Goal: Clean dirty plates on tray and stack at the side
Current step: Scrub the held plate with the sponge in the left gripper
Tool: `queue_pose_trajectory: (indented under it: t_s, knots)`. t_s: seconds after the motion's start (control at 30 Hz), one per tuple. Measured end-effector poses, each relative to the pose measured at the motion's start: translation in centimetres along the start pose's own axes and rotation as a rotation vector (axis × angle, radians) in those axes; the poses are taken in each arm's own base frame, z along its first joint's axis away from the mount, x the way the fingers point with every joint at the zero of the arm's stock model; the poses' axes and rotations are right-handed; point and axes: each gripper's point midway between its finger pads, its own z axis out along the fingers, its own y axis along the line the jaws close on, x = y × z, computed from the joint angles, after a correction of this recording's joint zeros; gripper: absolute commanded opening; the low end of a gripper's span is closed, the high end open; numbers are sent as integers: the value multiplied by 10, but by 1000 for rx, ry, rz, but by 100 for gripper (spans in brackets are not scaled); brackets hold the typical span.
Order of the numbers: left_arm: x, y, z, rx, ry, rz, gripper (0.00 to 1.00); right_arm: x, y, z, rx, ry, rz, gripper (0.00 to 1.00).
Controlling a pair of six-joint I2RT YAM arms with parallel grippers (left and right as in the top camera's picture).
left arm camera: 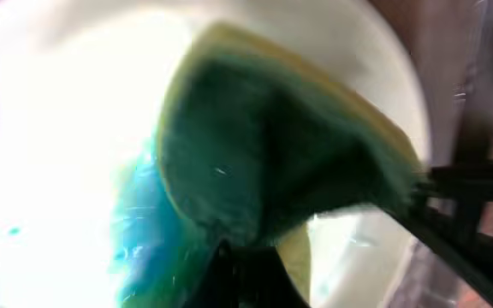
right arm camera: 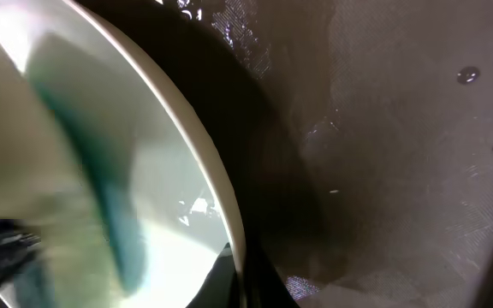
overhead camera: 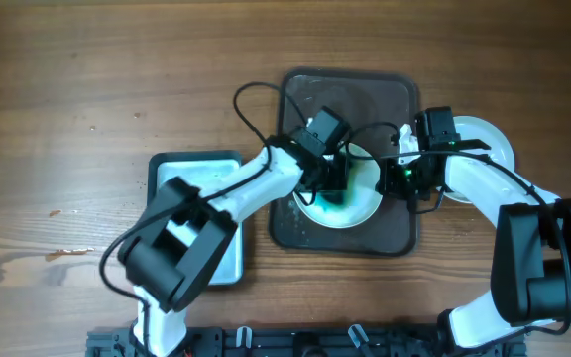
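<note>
We see the plate (overhead camera: 357, 210) on the tray (overhead camera: 390, 99), smeared blue-green (mostly near the middle). The left gripper (overhead camera: 333, 180) clamps a sponge (left arm camera: 272, 145) against it. The right gripper (overhead camera: 399, 178) sits at its 3 o'clock rim, closed on it.

A tray (overhead camera: 300, 99) sits at the centre of the worktop (overhead camera: 87, 89), with a plate (overhead camera: 360, 216) on its near half. A sponge (overhead camera: 337, 193) is pressed on the plate, held between the left fingers (left arm camera: 473, 227), whose arm reaches in from the near left. The right fingers (right arm camera: 251, 282) grip the plate's right rim, their arm coming from the near right. A second plate (overhead camera: 489, 139) rests on the worktop just beside the tray's right edge. A basin (overhead camera: 171, 167) sits left of the tray, apart from it, partly under the left arm.
</note>
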Motion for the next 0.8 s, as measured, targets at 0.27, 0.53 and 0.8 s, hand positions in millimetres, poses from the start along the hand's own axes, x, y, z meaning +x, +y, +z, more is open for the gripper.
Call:
queue_pose_trajectory:
  t_s: [0.27, 0.53, 0.8]
  knots:
    - [-7, 48, -17, -317, -72, -12, 4, 1, 0, 0, 0, 3, 1, 4]
    - [-18, 66, -27, -440, -133, 41, 4, 4, 5, 2, -21, 18, 5, 4]
    - [-26, -3, 0, 1, -75, 41, 4, 5, -1, 1, -10, 22, 30, 4]
